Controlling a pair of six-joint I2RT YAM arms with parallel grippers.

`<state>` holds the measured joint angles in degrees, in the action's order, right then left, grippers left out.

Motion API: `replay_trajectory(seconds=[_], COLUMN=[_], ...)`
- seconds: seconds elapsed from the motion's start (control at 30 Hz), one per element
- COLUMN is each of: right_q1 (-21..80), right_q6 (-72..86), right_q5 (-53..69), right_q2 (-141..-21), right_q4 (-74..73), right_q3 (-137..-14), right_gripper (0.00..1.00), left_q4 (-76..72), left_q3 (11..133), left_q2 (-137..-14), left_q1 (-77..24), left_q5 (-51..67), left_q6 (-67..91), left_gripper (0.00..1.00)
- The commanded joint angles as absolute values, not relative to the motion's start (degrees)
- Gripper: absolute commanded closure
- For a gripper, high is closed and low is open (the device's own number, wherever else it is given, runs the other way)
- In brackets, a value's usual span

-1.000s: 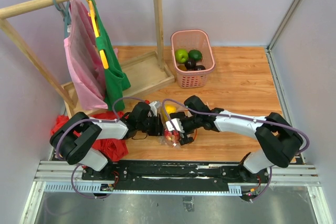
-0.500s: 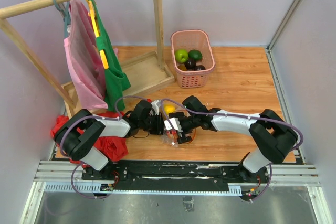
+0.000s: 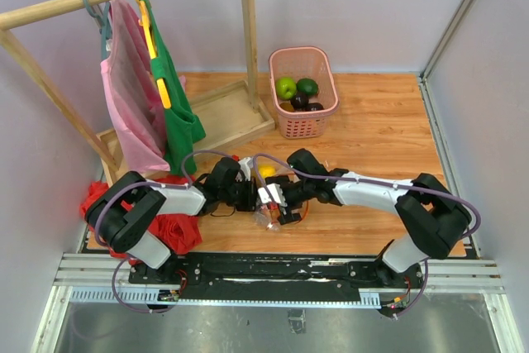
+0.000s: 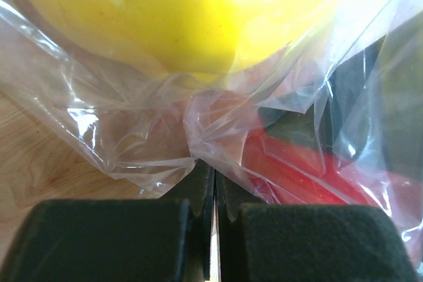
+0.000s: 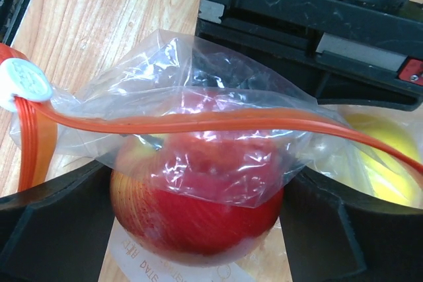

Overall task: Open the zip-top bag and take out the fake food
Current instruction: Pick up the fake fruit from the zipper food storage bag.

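Observation:
The zip-top bag (image 3: 269, 197) lies near the table's front between my two grippers, and its orange-red zip strip (image 5: 198, 123) with white slider (image 5: 26, 80) crosses the right wrist view. My left gripper (image 3: 245, 195) is shut on a fold of the clear plastic (image 4: 213, 175), below a yellow fruit (image 4: 178, 11) and a red piece (image 4: 297, 170) inside the bag. My right gripper (image 5: 197, 224) has its fingers (image 5: 53, 229) against both sides of a red apple (image 5: 198, 216). The apple's top is under the film and its lower half is bare.
A pink basket (image 3: 325, 109) at the back holds a light green apple (image 3: 286, 87), a dark green piece (image 3: 307, 85) and dark purple pieces (image 3: 302, 102). A wooden clothes rack (image 3: 247, 31) with pink and green garments stands back left. A red cloth heap (image 3: 175, 229) lies by my left arm.
The right gripper's jaws have narrowed onto the red apple and shifted slightly left. The left gripper has stayed shut on the bag.

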<state>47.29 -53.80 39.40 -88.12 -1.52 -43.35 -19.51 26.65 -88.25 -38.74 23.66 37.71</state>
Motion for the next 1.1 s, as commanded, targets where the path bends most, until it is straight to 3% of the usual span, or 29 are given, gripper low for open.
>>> replay_trajectory(seconds=[0.0,0.4,1.07], right_q1=[46.5,40.4,32.1], right_q6=[-53.5,-60.0,-59.4], right_q5=[40.4,42.5,46.8], right_q2=[-86.1,-81.0,-78.4], right_q4=[-3.6,-10.5,-20.4], right_q3=[-44.8,-41.8,-44.9], right_gripper=[0.24,0.40,0.41], left_q4=[-15.1,-10.6,-4.5], left_q3=[25.6,23.2,18.9], left_q2=[-86.9,-81.0,-64.8], left_q1=[-38.5,-36.8,-36.5], left_q5=[19.7,14.3,8.3], left_q6=[36.4,36.5,38.4], left_gripper=[0.98,0.99,0.99])
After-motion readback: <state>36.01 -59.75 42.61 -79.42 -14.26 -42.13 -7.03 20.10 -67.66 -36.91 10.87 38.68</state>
